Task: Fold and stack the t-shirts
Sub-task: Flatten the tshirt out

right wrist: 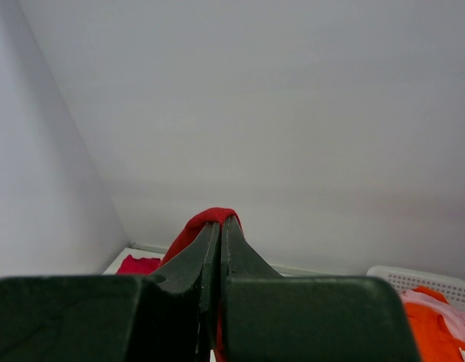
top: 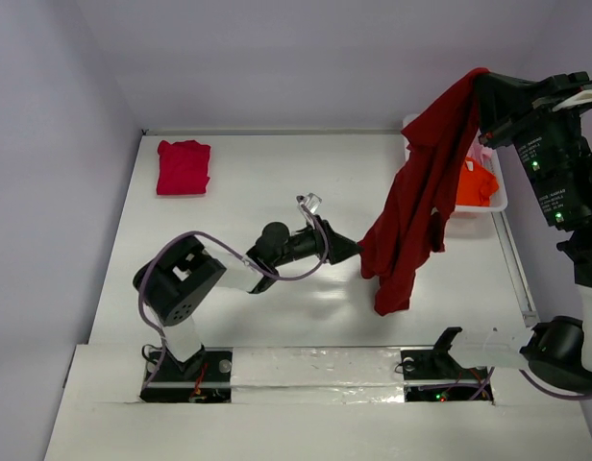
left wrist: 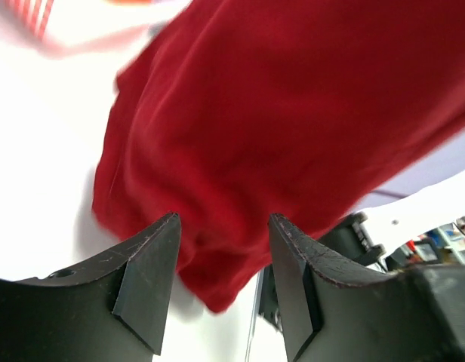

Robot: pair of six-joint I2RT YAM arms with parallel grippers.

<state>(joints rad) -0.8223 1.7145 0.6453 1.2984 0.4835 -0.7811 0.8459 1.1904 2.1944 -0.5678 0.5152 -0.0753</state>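
Top view: right end effector (top: 481, 84) pinches a red shirt (top: 421, 182) hanging over the worktop (top: 277, 317) beside the basket (top: 503, 204); a folded shirt (top: 184, 166) lies far left. Left wrist: left end effector (left wrist: 223, 220) spread, the red cloth just ahead. Right wrist: jaws pressed together on red fabric

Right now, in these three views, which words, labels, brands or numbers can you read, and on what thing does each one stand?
No text can be read for certain.
Two patches of small white print on the black housing of the right arm, top view: too small to read.
On the dark red t-shirt, the folded crimson-pink t-shirt and the white basket: no text shows.
Both wrist views: no text.
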